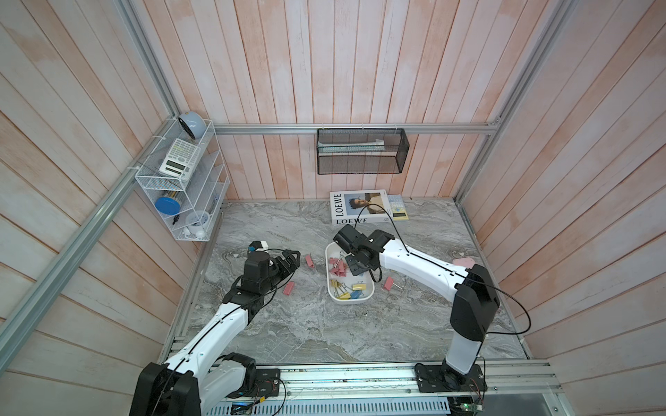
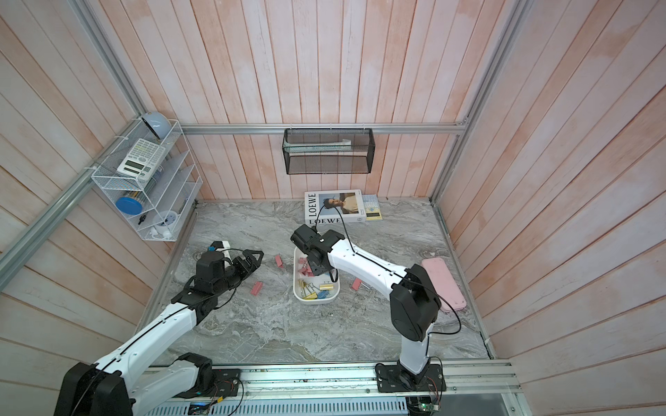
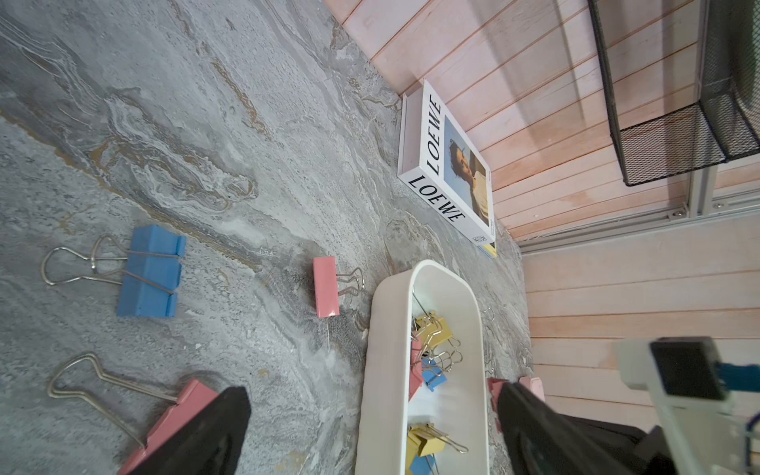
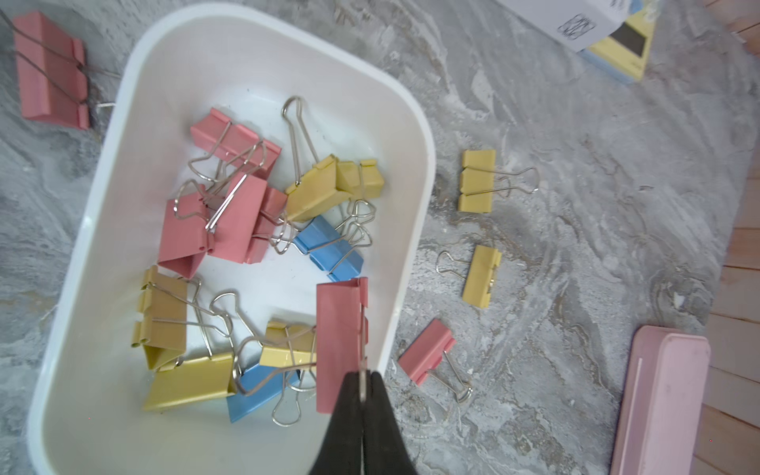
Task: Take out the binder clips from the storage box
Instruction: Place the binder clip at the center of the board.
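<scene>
a: so where's the storage box (image 1: 346, 300) sitting?

b: pretty much mid desk (image 1: 288, 331), long side running front to back. the right arm leans over its far half.

a: and the binder clips (image 4: 236, 218)?

b: most are piled inside the box, pink, yellow and blue, wire handles all tangled. some are out on the desk: loose pink clips (image 1: 309, 261) left of the box, another pink one (image 1: 388, 283) just right of it, plus two yellow clips (image 4: 477, 181) that only the right wrist view catches.

a: right gripper (image 4: 362, 384)?

b: pinched tight on the wire handle of one pink clip (image 4: 339, 341), fingertips meeting around the wire. that clip is held in the air over the box.

a: left gripper (image 1: 291, 261)?

b: spread wide with nothing between the fingers, over the desk left of the box. the left wrist view shows a blue clip (image 3: 150, 271) lying on the desk close by.

a: anything else around?

b: loewe book (image 1: 358, 207) flat against the far edge, pink case (image 2: 450, 288) by the right edge.
</scene>
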`<move>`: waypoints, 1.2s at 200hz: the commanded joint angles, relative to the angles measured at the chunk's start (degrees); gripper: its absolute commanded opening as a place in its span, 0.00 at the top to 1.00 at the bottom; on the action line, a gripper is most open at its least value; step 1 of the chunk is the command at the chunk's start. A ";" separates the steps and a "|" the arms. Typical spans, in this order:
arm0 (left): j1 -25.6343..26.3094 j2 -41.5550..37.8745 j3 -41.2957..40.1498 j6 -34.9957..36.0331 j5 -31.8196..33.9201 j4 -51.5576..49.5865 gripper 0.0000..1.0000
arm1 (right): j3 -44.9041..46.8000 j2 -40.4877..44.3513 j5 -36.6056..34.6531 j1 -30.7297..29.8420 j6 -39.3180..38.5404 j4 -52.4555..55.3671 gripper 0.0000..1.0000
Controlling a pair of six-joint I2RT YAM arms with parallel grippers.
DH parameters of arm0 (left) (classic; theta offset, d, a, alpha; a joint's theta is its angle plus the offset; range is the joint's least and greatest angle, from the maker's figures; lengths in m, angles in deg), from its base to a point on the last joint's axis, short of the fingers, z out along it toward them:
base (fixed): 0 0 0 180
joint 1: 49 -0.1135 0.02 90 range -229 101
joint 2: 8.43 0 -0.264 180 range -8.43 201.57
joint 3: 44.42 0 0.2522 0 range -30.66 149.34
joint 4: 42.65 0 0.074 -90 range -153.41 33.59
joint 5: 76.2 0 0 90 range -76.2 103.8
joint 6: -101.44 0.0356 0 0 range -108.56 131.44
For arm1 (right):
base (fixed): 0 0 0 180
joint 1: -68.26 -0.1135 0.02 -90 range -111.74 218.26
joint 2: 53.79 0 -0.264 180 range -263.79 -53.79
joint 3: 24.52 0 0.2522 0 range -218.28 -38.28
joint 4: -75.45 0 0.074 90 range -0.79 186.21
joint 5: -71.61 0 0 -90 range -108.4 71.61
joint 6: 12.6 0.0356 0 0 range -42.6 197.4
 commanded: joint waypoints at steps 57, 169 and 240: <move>0.88 1.78 4.66 -0.83 -2.64 -0.02 0.00 | 12.45 11.20 -13.02 11.00 1.45 -3.22 1.00; 11.54 9.72 13.17 1.79 -1.44 -4.71 0.00 | 26.88 5.60 -17.36 21.51 6.14 -9.73 1.00; 20.36 17.58 20.13 6.61 0.54 -11.76 0.11 | 26.41 5.09 -12.06 21.45 5.80 -9.78 0.55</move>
